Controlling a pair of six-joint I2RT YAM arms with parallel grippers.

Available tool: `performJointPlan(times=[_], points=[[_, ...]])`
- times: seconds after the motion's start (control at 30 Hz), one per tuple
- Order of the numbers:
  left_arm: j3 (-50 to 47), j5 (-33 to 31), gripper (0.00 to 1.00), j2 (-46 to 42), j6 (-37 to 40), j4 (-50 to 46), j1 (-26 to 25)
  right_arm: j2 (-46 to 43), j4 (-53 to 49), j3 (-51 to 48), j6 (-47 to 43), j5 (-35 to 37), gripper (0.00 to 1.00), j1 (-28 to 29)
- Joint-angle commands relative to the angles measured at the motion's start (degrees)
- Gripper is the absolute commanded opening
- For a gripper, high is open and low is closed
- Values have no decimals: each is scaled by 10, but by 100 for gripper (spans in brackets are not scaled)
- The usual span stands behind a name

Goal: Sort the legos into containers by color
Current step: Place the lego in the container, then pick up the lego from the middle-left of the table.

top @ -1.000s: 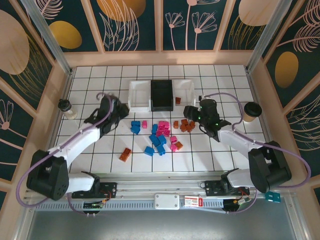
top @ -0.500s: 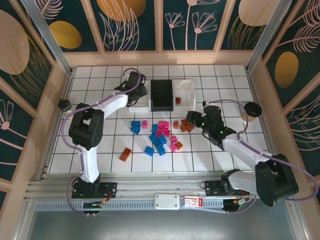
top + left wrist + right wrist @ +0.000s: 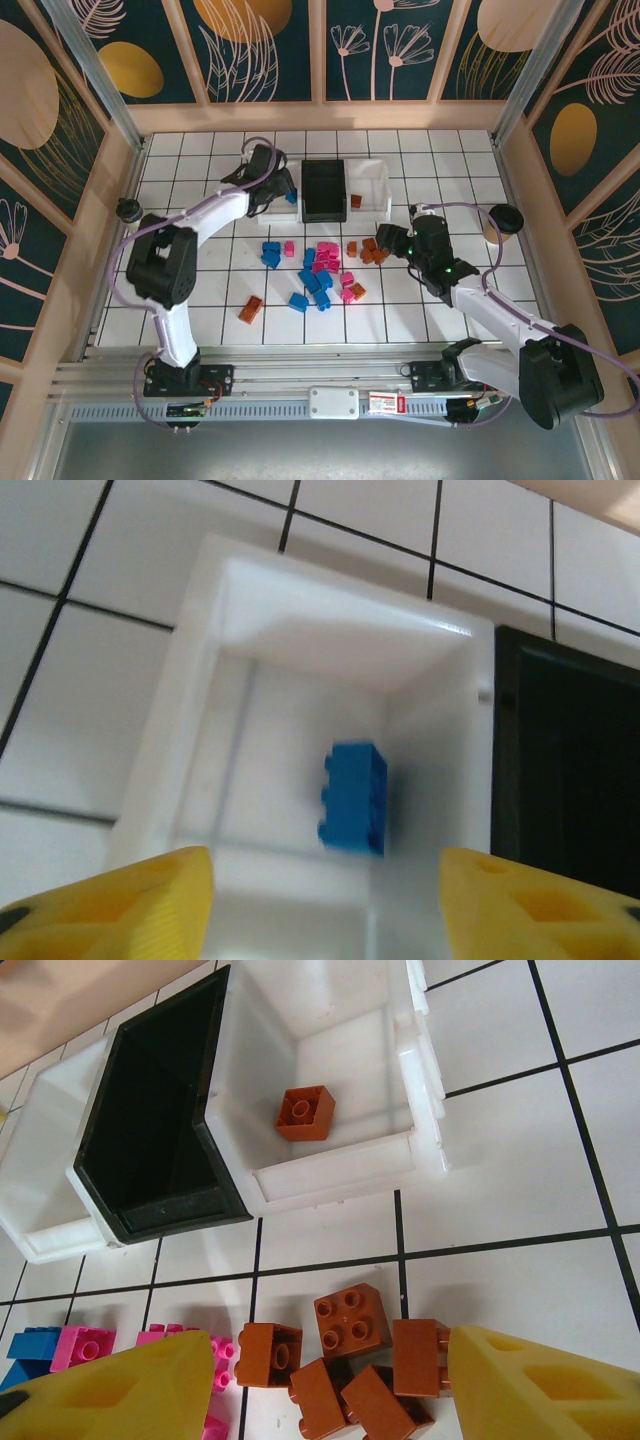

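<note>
My left gripper point(image 3: 325, 912) hangs open over the left white bin point(image 3: 300, 630), its yellow fingers point(image 3: 120, 905) wide apart. Below them a blurred blue lego point(image 3: 355, 798) sits by the bin's right wall, free of the fingers. From above, the left gripper point(image 3: 283, 187) is at that bin point(image 3: 268, 186), next to the black bin point(image 3: 323, 188). My right gripper point(image 3: 330, 1390) stands open just above a cluster of orange-brown legos point(image 3: 350, 1325). One orange lego point(image 3: 305, 1112) lies in the right white bin point(image 3: 420, 1090). Blue point(image 3: 315, 285) and pink legos point(image 3: 327, 252) lie mid-table.
A paper cup with a dark lid point(image 3: 500, 221) stands right of the right arm. A small dark-capped bottle point(image 3: 128, 210) stands at the left wall. A lone orange lego point(image 3: 250, 309) lies near the front left. Wooden walls enclose the tiled floor.
The left arm swung from mid-left to the left white bin, opened and let go of the blue lego. The right gripper shifted slightly over the orange legos.
</note>
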Motion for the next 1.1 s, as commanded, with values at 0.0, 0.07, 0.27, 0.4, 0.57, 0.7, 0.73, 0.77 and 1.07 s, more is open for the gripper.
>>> performJointPlan(times=[0.0, 0.07, 0.27, 0.4, 0.57, 0.7, 0.73, 0.77, 1.07], points=[[-91, 28, 67, -81, 11, 1, -16, -11, 0, -2, 7, 1, 64, 1], [-153, 26, 70, -139, 12, -7, -34, -11, 4, -3, 6, 1, 64, 2], [-365, 28, 72, -291, -34, -26, -84, -1, 24, -11, 7, 1, 64, 2], [-440, 18, 72, -367, -69, -82, -120, 8, 31, -13, 5, -16, 64, 2], [-483, -2, 73, -441, -111, -142, -151, 9, 41, -17, 8, -17, 64, 2], [-497, -3, 73, -432, -121, -147, -171, 13, 43, -17, 9, -20, 64, 2], [-496, -5, 74, -420, -123, -146, -177, 12, 42, -17, 8, -20, 64, 2], [-495, -11, 74, -404, -126, -144, -185, 11, 41, -17, 8, -19, 64, 1], [-501, -35, 65, -343, -137, -129, -217, -11, 28, -21, 2, -6, 64, 0]])
